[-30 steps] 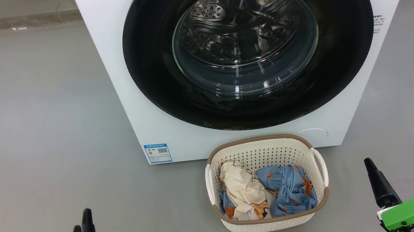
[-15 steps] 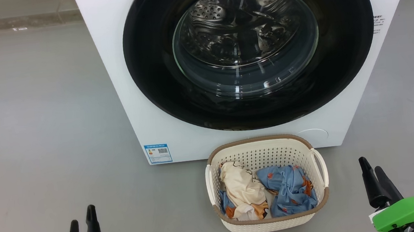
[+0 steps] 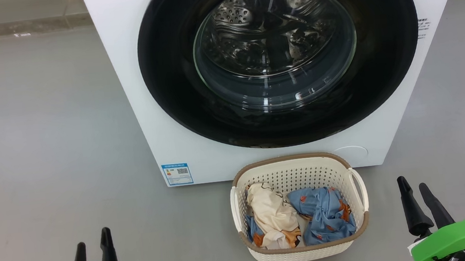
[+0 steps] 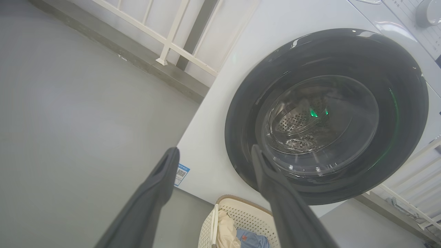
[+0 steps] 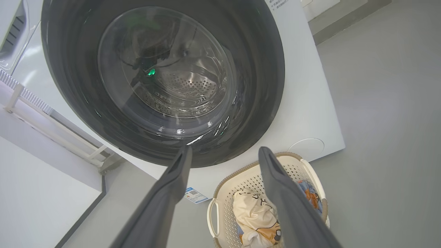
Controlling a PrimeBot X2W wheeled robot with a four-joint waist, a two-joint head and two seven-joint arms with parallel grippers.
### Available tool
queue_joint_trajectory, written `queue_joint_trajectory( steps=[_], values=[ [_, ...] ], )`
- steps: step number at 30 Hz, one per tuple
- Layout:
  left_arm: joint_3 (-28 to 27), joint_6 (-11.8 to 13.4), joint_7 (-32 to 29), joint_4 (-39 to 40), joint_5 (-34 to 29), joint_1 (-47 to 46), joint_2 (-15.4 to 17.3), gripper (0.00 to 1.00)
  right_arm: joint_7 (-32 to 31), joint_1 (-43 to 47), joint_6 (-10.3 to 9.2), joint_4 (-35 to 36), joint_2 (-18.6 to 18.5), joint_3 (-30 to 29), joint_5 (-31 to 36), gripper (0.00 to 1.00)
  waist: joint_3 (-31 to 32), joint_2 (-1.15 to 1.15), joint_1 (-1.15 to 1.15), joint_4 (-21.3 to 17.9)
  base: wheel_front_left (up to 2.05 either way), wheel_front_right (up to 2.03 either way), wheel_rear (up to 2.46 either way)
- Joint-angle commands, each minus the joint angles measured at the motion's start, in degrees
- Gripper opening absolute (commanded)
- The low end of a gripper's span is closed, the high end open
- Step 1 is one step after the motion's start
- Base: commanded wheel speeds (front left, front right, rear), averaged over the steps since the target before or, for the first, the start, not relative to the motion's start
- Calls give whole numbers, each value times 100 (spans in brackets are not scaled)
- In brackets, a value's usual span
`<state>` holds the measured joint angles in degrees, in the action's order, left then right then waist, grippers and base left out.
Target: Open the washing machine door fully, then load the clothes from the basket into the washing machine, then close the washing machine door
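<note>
Shut washing machine door (image 3: 276,52): rigid, glossy, prob. slippery, take it by rim. At its 6 o'clock the clothes (image 3: 298,218), soft, light. Left pincer (image 3: 93,240) & right pincer (image 3: 412,184) wide, empty.

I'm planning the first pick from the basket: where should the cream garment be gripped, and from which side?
Grip the cream garment at its bunched upper fold, coming down from above: the walls of the basket close off every side, and that raised crumple probably gives the jaws a ridge to pinch.
</note>
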<state>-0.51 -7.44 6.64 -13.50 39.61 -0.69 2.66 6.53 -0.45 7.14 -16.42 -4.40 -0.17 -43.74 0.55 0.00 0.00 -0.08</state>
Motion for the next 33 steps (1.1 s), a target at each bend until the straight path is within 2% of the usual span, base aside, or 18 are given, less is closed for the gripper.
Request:
queue_joint_trajectory(
  steps=[1, 23, 33],
  values=[
    [-98, -3, 97, 192, -262, -135, 119, 100, 102, -222, 23, 183, -122, 123, 258, 100, 4, 0, 0, 0, 0, 0, 0],
    [-65, -4, 467, 194, -1580, -163, 159, 100, 475, -168, 29, 301, -201, 261, 1549, 100, 16, 0, 0, -13, 0, 0, 0],
    [-60, -4, 636, 197, -1988, -168, 157, 100, 645, -105, 32, 321, -216, 250, 2116, 100, 43, 0, 0, -49, 0, 0, 0]
  ],
)
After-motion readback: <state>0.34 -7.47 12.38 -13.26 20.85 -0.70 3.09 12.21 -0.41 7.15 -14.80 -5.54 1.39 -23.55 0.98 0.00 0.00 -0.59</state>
